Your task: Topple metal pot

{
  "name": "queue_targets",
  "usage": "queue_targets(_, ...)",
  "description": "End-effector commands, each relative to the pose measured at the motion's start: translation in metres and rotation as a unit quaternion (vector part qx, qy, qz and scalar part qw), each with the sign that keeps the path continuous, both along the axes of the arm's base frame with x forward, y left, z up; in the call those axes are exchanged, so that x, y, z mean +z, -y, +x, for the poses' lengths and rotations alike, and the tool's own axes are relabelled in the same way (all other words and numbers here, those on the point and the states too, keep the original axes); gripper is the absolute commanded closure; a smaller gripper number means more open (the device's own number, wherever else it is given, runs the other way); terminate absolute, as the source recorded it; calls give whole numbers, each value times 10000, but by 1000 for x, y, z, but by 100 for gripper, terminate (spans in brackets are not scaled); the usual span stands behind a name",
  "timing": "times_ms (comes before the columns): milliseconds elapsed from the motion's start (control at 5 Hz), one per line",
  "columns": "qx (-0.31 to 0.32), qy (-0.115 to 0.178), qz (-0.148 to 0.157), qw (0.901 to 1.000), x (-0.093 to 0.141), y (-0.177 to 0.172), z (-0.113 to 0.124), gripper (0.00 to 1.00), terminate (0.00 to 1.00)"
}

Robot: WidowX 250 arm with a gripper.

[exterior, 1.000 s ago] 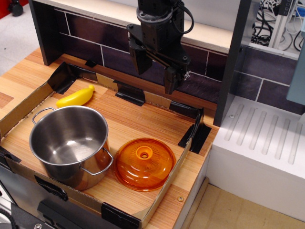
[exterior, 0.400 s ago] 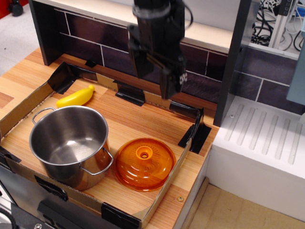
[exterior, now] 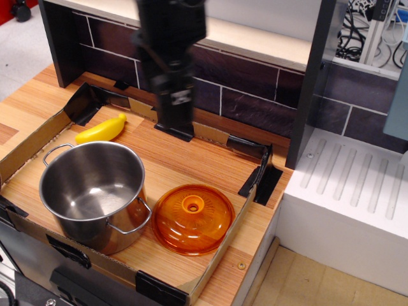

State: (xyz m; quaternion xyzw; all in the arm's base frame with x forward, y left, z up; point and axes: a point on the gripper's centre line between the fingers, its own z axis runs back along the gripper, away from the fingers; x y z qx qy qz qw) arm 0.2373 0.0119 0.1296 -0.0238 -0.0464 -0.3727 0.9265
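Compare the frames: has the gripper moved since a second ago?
Yes. The gripper has swung left along the tiled back wall, from above the box's right rear corner toward the side where the metal pot stands upright.

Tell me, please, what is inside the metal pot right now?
The metal pot holds nothing visible: only its bare, reflective floor and walls show. The near wall hides a strip of the floor.

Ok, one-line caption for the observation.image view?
Blurred black gripper above upright shiny steel stockpot, orange domed lid and yellow banana.
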Motion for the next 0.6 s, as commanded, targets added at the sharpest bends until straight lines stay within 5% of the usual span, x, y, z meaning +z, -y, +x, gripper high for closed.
queue_targets(0,-1444,-301,68,9890,0,-30,-30,0,0)
queue_targets(400,-2180,-365,407,9744,-16,-48,-57,0,0)
